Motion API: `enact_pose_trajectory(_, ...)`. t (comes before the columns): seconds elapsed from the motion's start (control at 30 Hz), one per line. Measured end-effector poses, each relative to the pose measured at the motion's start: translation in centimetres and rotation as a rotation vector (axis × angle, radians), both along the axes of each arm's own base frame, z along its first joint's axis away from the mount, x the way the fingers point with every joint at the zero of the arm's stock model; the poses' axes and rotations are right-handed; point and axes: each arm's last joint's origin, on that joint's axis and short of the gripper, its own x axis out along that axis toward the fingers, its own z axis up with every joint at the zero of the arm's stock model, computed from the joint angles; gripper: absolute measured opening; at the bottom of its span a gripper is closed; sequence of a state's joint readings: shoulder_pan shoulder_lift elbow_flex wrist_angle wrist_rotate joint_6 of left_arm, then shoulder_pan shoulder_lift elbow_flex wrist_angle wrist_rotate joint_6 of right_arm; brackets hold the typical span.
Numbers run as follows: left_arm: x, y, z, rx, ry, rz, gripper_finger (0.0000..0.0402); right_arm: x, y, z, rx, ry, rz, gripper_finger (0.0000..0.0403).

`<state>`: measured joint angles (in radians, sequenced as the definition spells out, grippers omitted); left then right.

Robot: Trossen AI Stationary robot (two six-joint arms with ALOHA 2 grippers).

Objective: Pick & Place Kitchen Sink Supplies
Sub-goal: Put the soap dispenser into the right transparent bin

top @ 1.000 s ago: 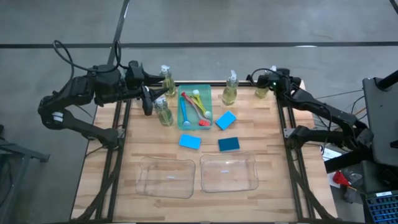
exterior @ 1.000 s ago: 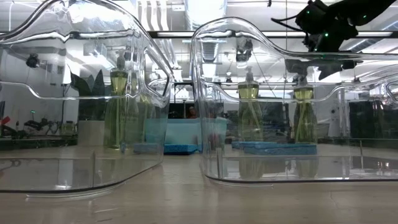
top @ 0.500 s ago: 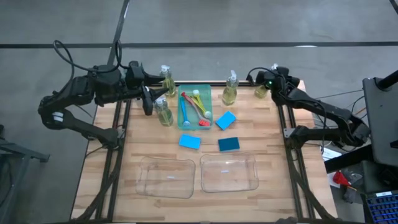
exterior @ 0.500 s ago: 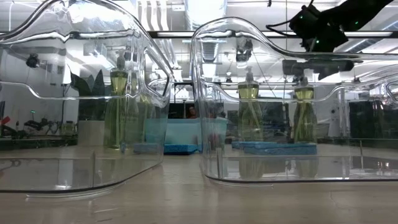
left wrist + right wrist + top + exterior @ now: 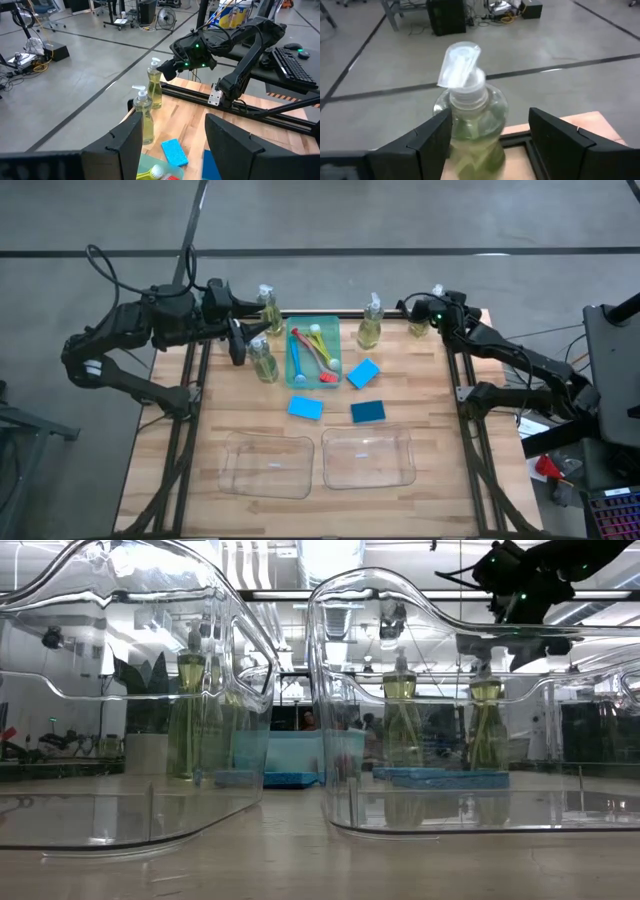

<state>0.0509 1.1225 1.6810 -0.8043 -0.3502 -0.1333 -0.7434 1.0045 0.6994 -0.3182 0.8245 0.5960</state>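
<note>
- Clear soap bottle (image 5: 470, 117) showed no readable label; right hand (image 5: 490, 145) straddled it, fingers apart, not visibly clamped.
- Left hand (image 5: 172, 145) hung open by the desk (image 5: 420, 390) edge.

- From the high view we look down at a slant on the whole table (image 5: 400, 395), both arms in frame.
- At table height, the low view faces level across, close behind two clear bins (image 5: 470, 710).
- From the left wrist we look toward three o'clock, across the table to the right arm (image 5: 235, 45).
- Our right wrist view sits close on one bottle (image 5: 470, 120), which all four views share, at one o'clock from above.
</note>
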Motion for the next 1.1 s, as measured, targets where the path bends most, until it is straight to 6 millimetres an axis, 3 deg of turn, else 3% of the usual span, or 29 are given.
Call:
enact_pose_trajectory(0.43, 0.0, 0.0, -0.1, 0.014, 0.013, -0.003, 0.0207, -0.1, -0.9, -0.5, -0.006, -0.024, -0.07, 0.0301)
enact_pose_trajectory(0.9, -0.1, 0.0, -0.2, 0.01, 0.03, -0.003, 0.0207, 0.1, -1.0, -0.2, -0.034, -0.123, -0.083, 0.0297)
enact_pose_trajectory(1.1, -1.2, -0.1, -0.2, -0.005, 0.034, 0.001, 0.0207, 0.0, -0.8, 0.1, -0.025, -0.177, -0.052, 0.0286)
